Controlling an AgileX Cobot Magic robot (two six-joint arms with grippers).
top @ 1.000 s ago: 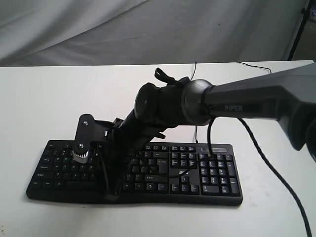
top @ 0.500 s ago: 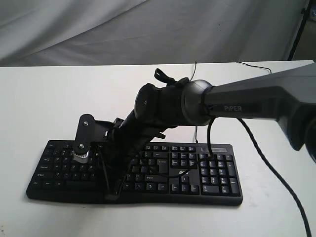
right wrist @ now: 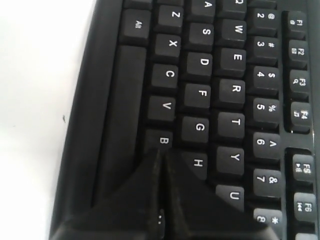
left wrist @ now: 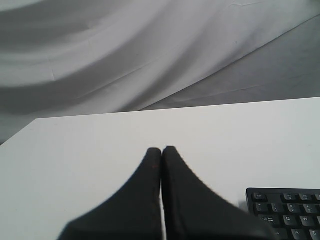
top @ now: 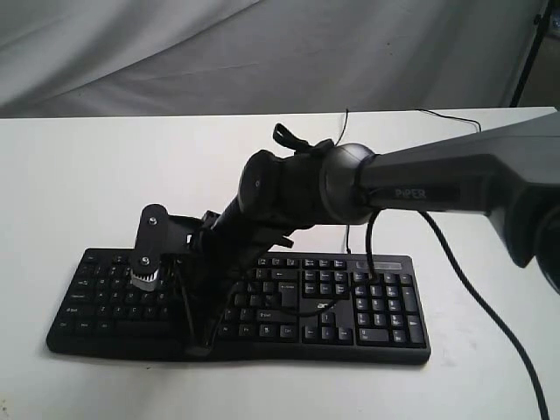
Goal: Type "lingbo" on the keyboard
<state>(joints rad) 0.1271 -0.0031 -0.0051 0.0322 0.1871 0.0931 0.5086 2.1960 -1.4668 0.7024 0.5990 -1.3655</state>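
Observation:
The black keyboard (top: 385, 315) lies along the front of the white table (top: 87, 175). My right arm reaches across it from the right. The right gripper (top: 201, 339) points down at the lower letter rows, left of the middle. In the right wrist view the keyboard (right wrist: 200, 65) fills most of the frame, and the right gripper (right wrist: 162, 150) is shut, its tips on the edge of the B key (right wrist: 161, 140), beside H. My left gripper (left wrist: 161, 148) is shut and empty over bare table, with a corner of the keyboard (left wrist: 287, 210) beside it. It does not show in the exterior view.
A thin black cable (top: 346, 122) runs from the keyboard's back toward the table's far edge. The right arm's own cable (top: 490, 306) loops over the table at the right. A grey cloth (top: 262, 52) hangs behind, with a black pole (top: 529, 52) at the far right.
The right arm has sunk very slightly; its fingers stay down at the same part of the keyboard.

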